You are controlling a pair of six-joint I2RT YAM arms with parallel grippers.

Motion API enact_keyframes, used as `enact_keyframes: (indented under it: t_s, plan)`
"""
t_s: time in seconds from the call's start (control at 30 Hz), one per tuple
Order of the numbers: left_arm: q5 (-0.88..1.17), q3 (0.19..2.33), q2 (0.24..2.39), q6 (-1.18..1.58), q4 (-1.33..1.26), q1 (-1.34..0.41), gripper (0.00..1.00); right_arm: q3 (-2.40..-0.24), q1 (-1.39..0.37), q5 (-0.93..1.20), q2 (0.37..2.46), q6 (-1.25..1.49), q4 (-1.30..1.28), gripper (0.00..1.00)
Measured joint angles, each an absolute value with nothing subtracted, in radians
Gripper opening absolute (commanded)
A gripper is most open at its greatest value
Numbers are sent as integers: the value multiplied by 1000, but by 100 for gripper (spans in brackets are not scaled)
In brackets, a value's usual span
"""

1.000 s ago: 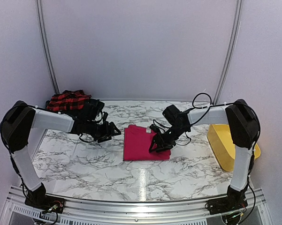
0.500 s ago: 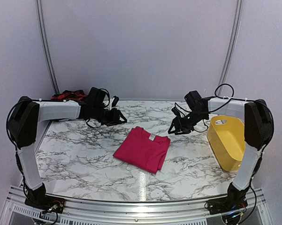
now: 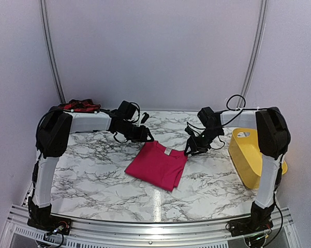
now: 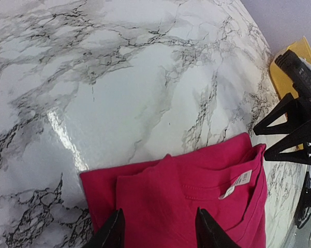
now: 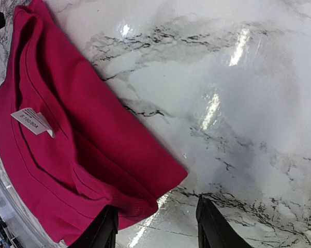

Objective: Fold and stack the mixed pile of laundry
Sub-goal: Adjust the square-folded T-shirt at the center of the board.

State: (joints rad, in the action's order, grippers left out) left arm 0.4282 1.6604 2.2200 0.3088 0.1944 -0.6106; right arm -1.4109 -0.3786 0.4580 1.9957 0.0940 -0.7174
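Note:
A folded magenta-pink garment (image 3: 158, 165) lies flat in the middle of the marble table, turned at an angle, its white neck label (image 4: 237, 183) facing up. My left gripper (image 3: 145, 137) hovers at its far left corner; in the left wrist view the gripper (image 4: 158, 225) stands open over the pink cloth (image 4: 196, 201), gripping nothing. My right gripper (image 3: 189, 150) is at the far right corner, and in its wrist view the gripper (image 5: 156, 212) is open, straddling the edge of the garment (image 5: 67, 150). A red-and-black checked garment (image 3: 80, 106) sits at the back left, mostly hidden behind the left arm.
A yellow plastic tub (image 3: 248, 155) stands at the right edge of the table, close to the right arm. Grey walls close in the back and sides. The marble tabletop (image 3: 93, 175) surrounds the garment.
A second ago my right gripper was on the garment and my left just beside it, then both pulled back toward the rear, leaving it rotated. Both have now come forward again to its far corners. The garment has lain still since.

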Motion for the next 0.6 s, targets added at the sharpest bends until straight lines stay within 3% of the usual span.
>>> enact_keyframes:
  t_s: [0.17, 0.5, 0.6]
  plan:
    - [427, 1757, 2289, 304, 210, -625, 49, -1434, -379, 458, 2014, 69, -728, 48]
    - [365, 1804, 2342, 306, 241, -636, 61, -1477, -379, 464, 2051, 36, -739, 47]
    - [345, 1804, 2342, 305, 250, -636, 58, -1477, -379, 468, 2065, 31, -742, 47]
